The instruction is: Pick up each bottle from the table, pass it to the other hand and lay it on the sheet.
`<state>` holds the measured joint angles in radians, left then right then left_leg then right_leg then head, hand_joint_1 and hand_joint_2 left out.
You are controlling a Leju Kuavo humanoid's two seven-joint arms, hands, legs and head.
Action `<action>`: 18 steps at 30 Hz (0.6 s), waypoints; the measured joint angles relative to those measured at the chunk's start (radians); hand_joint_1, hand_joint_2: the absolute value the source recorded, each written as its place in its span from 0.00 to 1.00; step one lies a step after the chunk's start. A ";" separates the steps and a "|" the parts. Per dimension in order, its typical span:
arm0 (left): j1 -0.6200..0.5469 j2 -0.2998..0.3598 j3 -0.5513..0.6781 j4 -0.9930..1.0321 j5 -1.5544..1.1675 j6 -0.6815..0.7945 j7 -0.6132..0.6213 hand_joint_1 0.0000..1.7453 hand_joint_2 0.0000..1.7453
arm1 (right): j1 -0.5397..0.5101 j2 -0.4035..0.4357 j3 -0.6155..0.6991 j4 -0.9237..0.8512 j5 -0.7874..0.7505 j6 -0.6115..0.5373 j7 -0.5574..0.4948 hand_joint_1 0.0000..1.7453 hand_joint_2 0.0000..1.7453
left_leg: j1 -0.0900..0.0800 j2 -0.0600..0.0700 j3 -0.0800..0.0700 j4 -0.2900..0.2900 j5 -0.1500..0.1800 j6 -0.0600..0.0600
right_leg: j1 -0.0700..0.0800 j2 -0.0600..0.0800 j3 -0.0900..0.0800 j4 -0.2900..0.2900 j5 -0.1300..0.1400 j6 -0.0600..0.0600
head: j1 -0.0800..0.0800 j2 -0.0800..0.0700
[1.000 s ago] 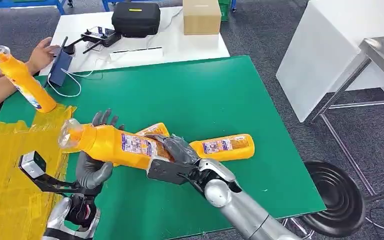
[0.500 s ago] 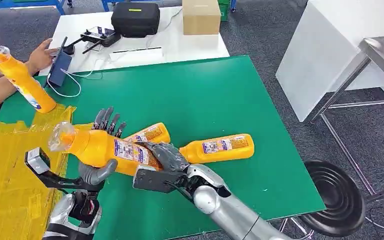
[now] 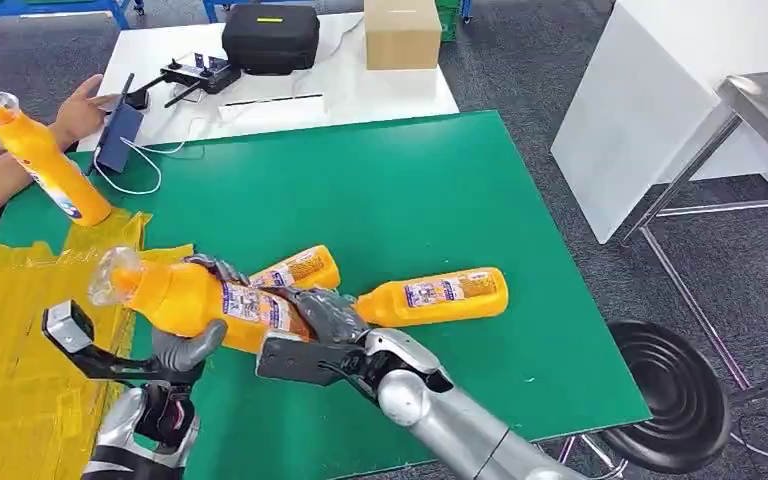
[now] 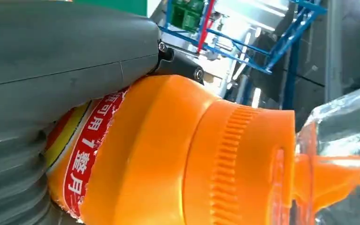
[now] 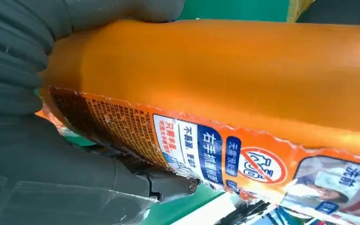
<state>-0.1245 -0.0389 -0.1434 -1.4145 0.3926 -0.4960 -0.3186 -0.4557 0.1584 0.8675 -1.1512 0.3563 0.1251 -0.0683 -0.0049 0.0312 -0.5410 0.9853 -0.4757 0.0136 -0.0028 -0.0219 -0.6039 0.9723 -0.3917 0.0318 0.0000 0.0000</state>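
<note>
An orange bottle [image 3: 195, 298] with a clear cap hangs tilted over the green table [image 3: 410, 190], at the edge of the yellow sheet [image 3: 20, 340]. My right hand [image 3: 325, 320] grips its labelled lower body [image 5: 225, 84]. My left hand [image 3: 188, 348] wraps around its shoulder near the neck, fingers over the top and thumb underneath. In the left wrist view the grey thumb [image 4: 51, 56] presses on the bottle [image 4: 168, 154]. Two more orange bottles lie on the table: one [image 3: 300, 268] just behind the held one, another [image 3: 435, 295] to its right.
At the far left a fourth orange bottle [image 3: 40, 165] stands upright in front of a person's arm, by the sheet's far corner. A phone with a white cable [image 3: 120, 135] lies at the table's back edge. Behind stands a white table with a black case [image 3: 271, 37] and a cardboard box [image 3: 402, 33].
My right hand has carried the bottle left toward the sheet. My left hand's fingers, spread behind the bottle before, have closed over it.
</note>
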 measured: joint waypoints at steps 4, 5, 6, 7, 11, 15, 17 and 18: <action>-0.001 0.010 0.014 0.007 0.006 -0.013 -0.006 1.00 1.00 | -0.007 0.024 0.001 0.028 0.000 0.000 0.001 1.00 1.00 | 0.000 -0.001 0.000 0.000 0.000 0.000 | 0.000 -0.001 0.000 0.000 0.000 0.000 | 0.000 0.000; -0.001 0.010 0.016 0.008 0.006 -0.013 -0.007 1.00 1.00 | -0.007 0.027 0.001 0.032 0.000 -0.001 0.001 1.00 1.00 | 0.000 0.000 0.000 0.000 0.000 0.000 | 0.000 0.000 0.000 0.000 0.000 0.000 | 0.000 0.000; -0.001 0.011 0.018 0.010 0.006 -0.013 -0.007 1.00 1.00 | -0.008 0.030 0.001 0.037 0.000 -0.001 0.001 1.00 1.00 | 0.000 0.000 0.000 0.000 0.000 0.000 | 0.000 0.000 0.000 0.000 0.000 0.000 | 0.000 0.000; -0.001 0.012 0.020 0.011 0.006 -0.014 -0.006 1.00 1.00 | -0.010 0.032 0.001 0.042 0.000 -0.001 0.001 1.00 1.00 | 0.000 0.000 0.000 0.000 0.000 0.000 | 0.000 0.000 0.000 0.000 0.000 0.000 | 0.000 0.000; -0.001 0.014 0.025 0.015 0.006 -0.016 -0.007 1.00 1.00 | -0.012 0.040 0.002 0.054 -0.002 -0.002 0.001 1.00 1.00 | 0.000 -0.001 0.000 0.000 0.000 0.000 | 0.000 -0.001 0.000 0.000 0.000 0.000 | 0.001 0.000; -0.009 0.033 0.043 0.029 0.008 -0.053 -0.034 1.00 1.00 | -0.040 0.072 0.006 0.093 -0.016 -0.011 0.003 1.00 1.00 | 0.000 0.000 -0.001 0.000 0.000 0.000 | 0.000 0.000 0.000 0.000 0.000 0.000 | 0.000 0.000; -0.019 0.039 0.060 0.035 0.007 -0.069 -0.039 1.00 1.00 | -0.057 0.093 0.006 0.119 -0.019 -0.031 0.003 0.31 1.00 | 0.000 -0.001 0.000 0.000 0.001 -0.001 | 0.000 -0.001 0.000 0.000 0.000 0.000 | 0.000 0.000; -0.022 0.040 0.069 0.038 0.006 -0.075 -0.040 1.00 1.00 | -0.064 0.101 0.006 0.127 -0.020 -0.044 0.002 0.00 1.00 | 0.000 -0.001 -0.001 0.000 0.001 -0.001 | 0.001 -0.001 0.000 0.001 0.000 0.000 | 0.001 0.000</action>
<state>-0.1463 0.0015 -0.0740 -1.3764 0.3986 -0.5711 -0.3590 -0.5195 0.2591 0.8740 -1.0242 0.3365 0.0812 -0.0660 -0.0045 0.0301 -0.5415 0.9853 -0.4749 0.0126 -0.0021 -0.0231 -0.6041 0.9728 -0.3918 0.0316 0.0008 0.0000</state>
